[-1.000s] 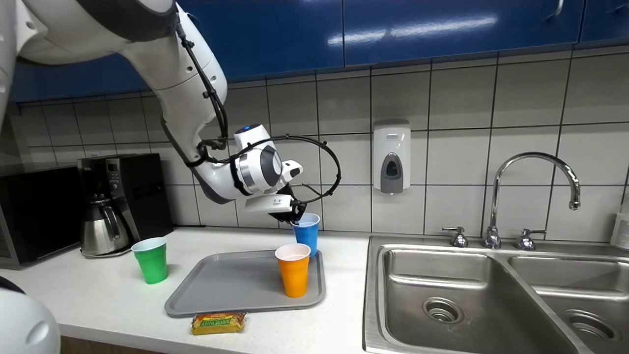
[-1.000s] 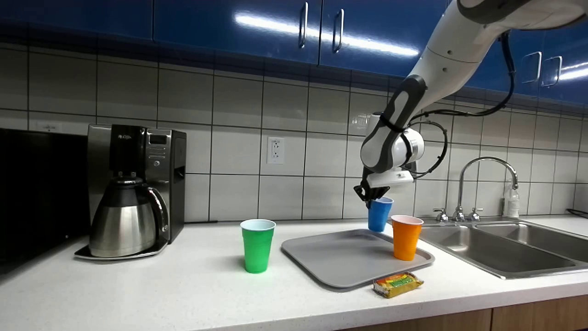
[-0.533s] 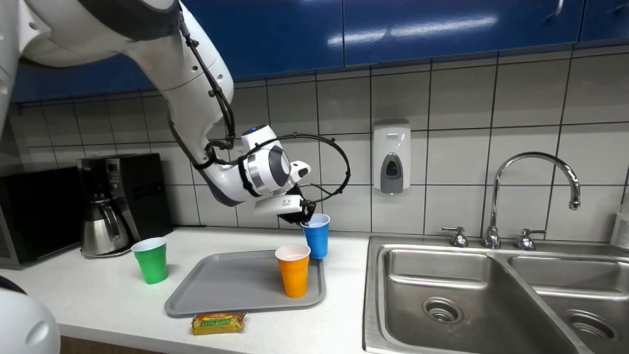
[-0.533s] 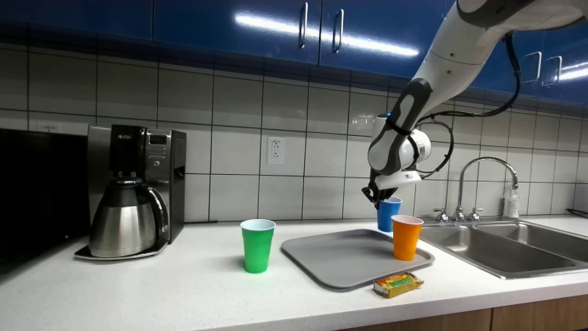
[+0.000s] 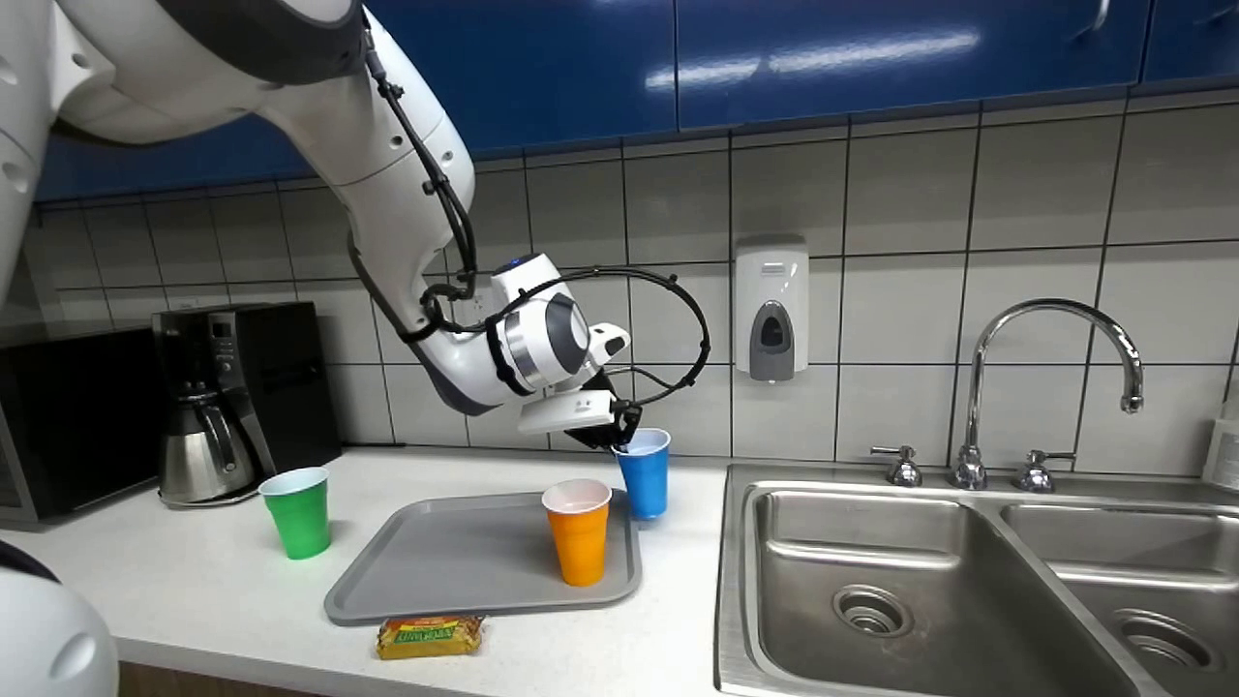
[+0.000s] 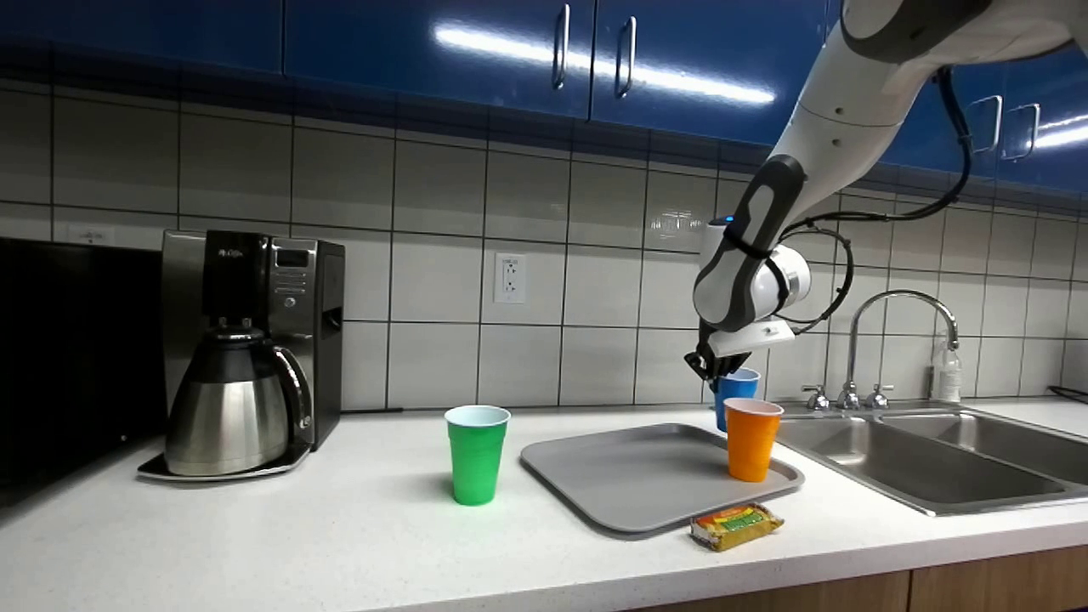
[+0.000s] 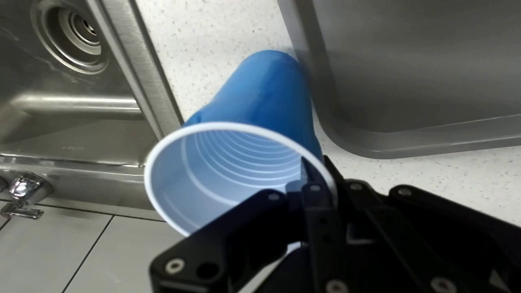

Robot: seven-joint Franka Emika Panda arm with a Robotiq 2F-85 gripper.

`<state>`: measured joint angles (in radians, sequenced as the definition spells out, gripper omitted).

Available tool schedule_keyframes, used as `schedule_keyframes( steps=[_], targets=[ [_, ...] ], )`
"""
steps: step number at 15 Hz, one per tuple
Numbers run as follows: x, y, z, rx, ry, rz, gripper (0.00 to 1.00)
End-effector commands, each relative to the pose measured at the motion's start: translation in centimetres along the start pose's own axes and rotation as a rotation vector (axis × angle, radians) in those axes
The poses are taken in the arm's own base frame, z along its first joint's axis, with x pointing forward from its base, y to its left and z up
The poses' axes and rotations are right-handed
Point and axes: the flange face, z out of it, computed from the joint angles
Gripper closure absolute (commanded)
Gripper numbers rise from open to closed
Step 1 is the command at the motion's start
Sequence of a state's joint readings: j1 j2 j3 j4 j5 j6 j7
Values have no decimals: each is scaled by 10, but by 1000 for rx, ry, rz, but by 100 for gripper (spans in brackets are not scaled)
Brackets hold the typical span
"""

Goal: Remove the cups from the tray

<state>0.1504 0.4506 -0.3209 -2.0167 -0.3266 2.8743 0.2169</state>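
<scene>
the rim of a blue plastic cup with a whitish rim [image 7: 244,138] is pinched by the black two-finger gripper [image 7: 319,173], one finger set inside the mouth and one outside; such a hold is probably chosen because the wide mouth is not easily spanned. the blue cup is held nearly upright, past the sink-side edge of a flat grey tray with rounded corners [image 5: 455,552], over the strip of speckled white counter [image 5: 680,571] toward the back edge, presumably so that it can be set down off the tray. whether its base is rested on the counter or hung just above cannot be told.

little room is left there: on one side the base is bordered by the tray's raised rim, on the other by the steel double sink [image 5: 738,581]. with only the rim gripped, the base could be swung into either.

on the tray, near its front sink-side corner, an upright orange plastic cup [image 5: 579,537] is seen; its removal is judged to be left to do.

farther off, a green plastic cup with a pale inside [image 5: 298,516] is placed upright on the counter, well apart from the tray, and can be counted as done. a gold wrapped snack bar [image 5: 429,637] is laid near the counter's front edge, just beside the tray. toward the back edge, at the left in both exterior views, a black-and-steel coffee maker [image 6: 293,340] is kept out of the way.
</scene>
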Motion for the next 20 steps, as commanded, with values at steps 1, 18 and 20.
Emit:
schedule_keyframes(
  steps=[1,18,20],
  targets=[
    [-1,13,3,-23,14,-8,99],
    [-15,18,33,-46,-23,-6,66],
    [-16,18,34,-48,-23,-8,52]
  ],
)
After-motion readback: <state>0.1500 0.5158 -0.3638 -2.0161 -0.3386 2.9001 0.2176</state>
